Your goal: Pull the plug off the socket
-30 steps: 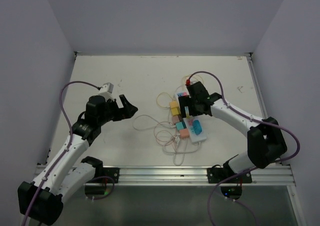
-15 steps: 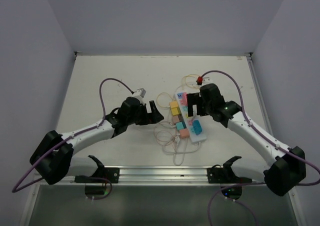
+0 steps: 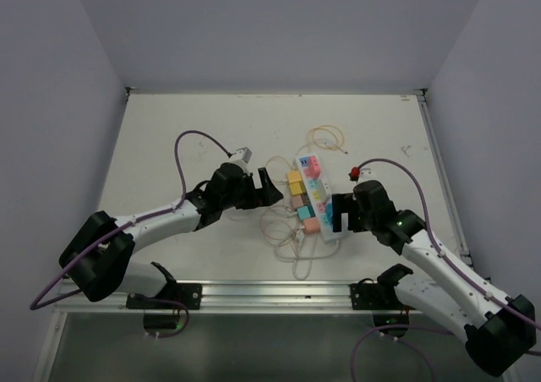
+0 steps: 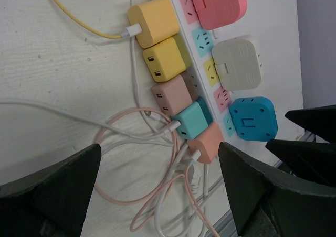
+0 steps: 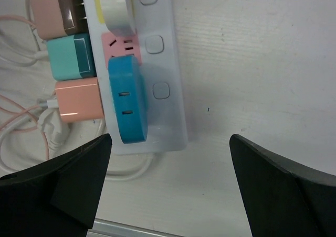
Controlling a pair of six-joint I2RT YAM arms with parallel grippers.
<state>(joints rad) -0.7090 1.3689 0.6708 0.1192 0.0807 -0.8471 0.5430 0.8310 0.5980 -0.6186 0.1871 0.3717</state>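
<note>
The socket [image 3: 314, 186] lies mid-counter [image 3: 194, 120], with plugs [image 3: 295, 182] crowding its left edge. The left end effector [image 3: 270, 188] gapes open just left of it. The right end effector [image 3: 341, 215], also open, hovers over its near end.

socket [image 3: 319, 196] on table [image 3: 186, 128] | left claw [image 3: 269, 188] to its left | right claw [image 3: 341, 220] at near end

The socket [image 5: 176, 53] is smooth, slightly glossy plastic; the table [image 4: 52, 64] is perhaps matt painted wood.

Your left gripper [image 3: 269, 186] reaches in from the left, its fingers spread wide. Your right gripper [image 3: 339, 215] points leftward from the near right, fingers equally wide apart.
</note>
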